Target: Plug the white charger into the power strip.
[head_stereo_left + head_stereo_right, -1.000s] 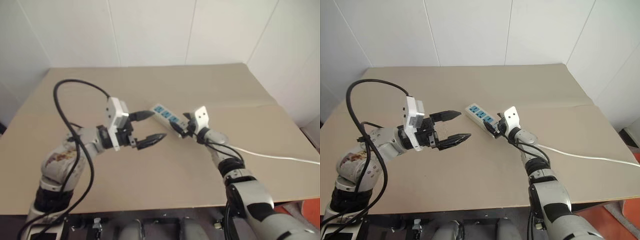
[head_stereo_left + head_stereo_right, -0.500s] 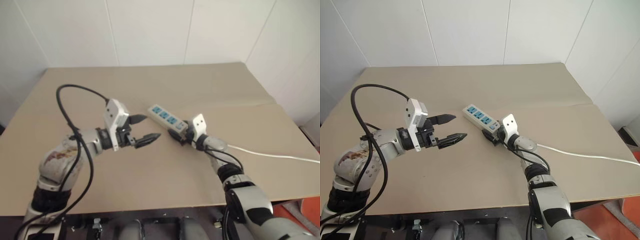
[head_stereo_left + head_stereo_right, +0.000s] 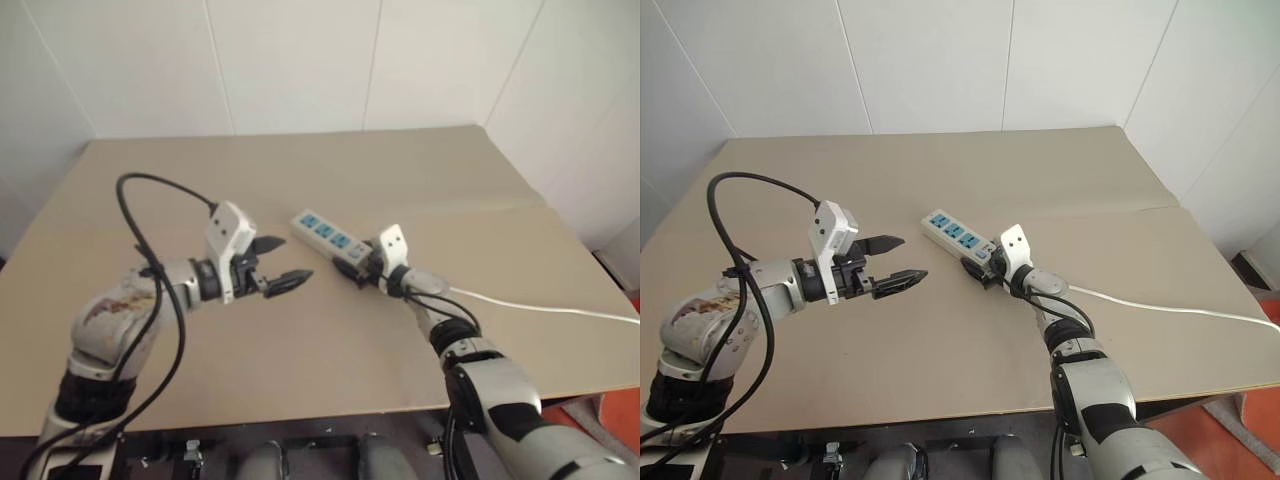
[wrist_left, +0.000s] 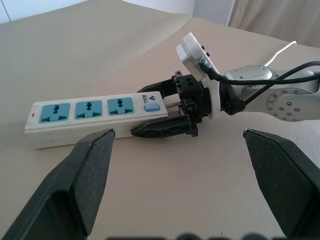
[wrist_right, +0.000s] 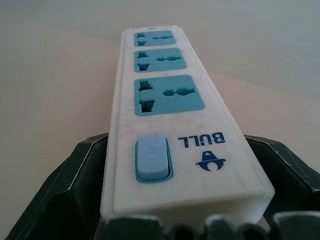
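Observation:
The power strip (image 3: pixel 325 232) is a long white bar with three blue sockets, lying slantwise in the middle of the table (image 3: pixel 300 350). My right gripper (image 3: pixel 349 263) is open around the power strip's switch end, one black finger (image 5: pixel 65 190) on each long side. The blue switch (image 5: pixel 151 161) sits just ahead of the wrist camera. To the left of the strip, my left gripper (image 3: pixel 295 258) hovers open and empty, pointing at the strip, with a wide gap between its fingers (image 4: pixel 95 170). The white charger is out of view.
The strip's thin white cable (image 3: pixel 540 308) runs from the right gripper off to the table's right edge. A black cable (image 3: pixel 150 190) loops above my left arm. White walls close the table's far side and right side.
Both hands have sunk a little toward the table, the right one now around the strip's switch end. The left gripper has stayed open. The camera has shifted slightly.

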